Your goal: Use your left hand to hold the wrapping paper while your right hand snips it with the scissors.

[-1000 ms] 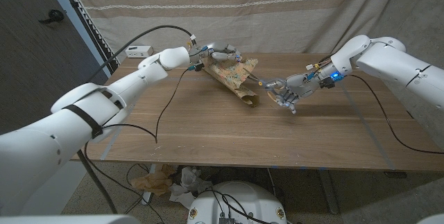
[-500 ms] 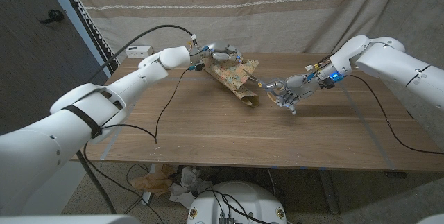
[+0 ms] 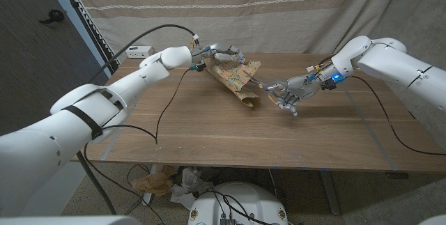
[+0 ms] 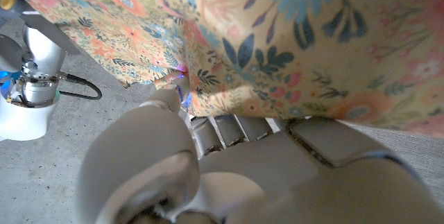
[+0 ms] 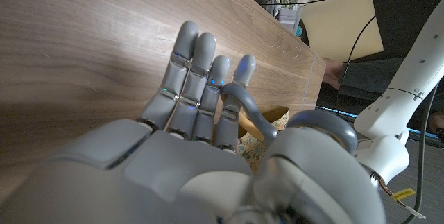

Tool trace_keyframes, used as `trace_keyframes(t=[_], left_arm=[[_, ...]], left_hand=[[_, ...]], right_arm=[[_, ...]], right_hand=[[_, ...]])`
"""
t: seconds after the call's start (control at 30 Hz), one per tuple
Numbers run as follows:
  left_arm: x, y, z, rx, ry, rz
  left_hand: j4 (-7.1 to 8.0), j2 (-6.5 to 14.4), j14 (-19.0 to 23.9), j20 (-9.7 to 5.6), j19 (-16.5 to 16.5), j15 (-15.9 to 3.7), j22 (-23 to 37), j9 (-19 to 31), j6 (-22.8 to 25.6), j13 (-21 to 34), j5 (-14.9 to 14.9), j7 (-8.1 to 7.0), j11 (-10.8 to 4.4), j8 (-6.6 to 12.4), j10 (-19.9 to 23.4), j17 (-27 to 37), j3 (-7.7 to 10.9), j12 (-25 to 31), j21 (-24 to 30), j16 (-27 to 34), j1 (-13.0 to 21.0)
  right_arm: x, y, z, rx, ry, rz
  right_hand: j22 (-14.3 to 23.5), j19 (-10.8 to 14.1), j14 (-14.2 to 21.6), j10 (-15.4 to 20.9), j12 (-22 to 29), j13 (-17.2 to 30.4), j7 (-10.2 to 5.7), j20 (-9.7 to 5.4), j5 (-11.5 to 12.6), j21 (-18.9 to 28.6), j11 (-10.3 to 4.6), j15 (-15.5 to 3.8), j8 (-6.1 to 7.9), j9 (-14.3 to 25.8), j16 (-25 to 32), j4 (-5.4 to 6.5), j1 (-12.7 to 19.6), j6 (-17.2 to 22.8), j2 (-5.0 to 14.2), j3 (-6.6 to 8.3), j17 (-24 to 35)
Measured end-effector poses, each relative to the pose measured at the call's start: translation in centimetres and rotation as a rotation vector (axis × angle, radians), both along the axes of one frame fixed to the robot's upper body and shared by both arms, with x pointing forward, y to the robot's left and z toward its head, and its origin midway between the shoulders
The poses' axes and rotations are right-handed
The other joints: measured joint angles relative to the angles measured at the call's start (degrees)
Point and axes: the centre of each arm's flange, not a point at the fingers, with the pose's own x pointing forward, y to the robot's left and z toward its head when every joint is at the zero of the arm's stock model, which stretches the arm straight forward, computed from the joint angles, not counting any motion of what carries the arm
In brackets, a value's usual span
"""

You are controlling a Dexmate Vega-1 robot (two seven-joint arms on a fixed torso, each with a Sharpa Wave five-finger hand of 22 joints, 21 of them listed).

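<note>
Head view: your left hand (image 3: 221,53) grips the floral wrapping paper (image 3: 237,77) at its far end, holding the sheet lifted and slanted over the wooden table (image 3: 209,127), its lower rolled edge near or on the wood. In the left wrist view the fingers (image 4: 215,130) are closed against the paper's (image 4: 312,37) underside, so a loose grasp could let the sheet slide or sag once the blades bite. Further right, your right hand (image 3: 287,92) holds the scissors (image 3: 263,83), blade tips at the paper's near edge; whether they are already in the paper cannot be told. The grey handle loop (image 5: 243,113) sits between thumb and fingers (image 5: 198,64). Push rather than cut and the paper may crumple, tear or twist away.
</note>
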Motion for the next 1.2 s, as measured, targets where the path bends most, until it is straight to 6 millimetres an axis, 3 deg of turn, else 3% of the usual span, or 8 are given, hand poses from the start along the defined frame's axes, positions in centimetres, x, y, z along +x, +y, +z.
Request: trace_keyframes(t=[1.2], left_arm=[[0.3, -0.4, 0.2, 0.058, 0.000, -0.058]], left_hand=[[0.00, -0.01, 0.00, -0.20, -0.83, 0.00, -1.05, -0.68, 0.59, 0.15, 0.00, -0.15, 0.12, -0.98, 0.11, -0.27, 0.00, -0.39, 1.08, 0.27, -0.01]], right_arm=[[-0.9, 1.1, -0.6, -0.008, 0.015, -0.017]], right_hand=[[-0.12, 0.00, 0.00, 0.12, 0.27, -0.38, 0.20, 0.00, 0.00, -0.21, -0.12, 0.00, -0.50, 0.16, 0.28, 0.01, 0.31, 0.21, 0.31, 0.01, -0.27]])
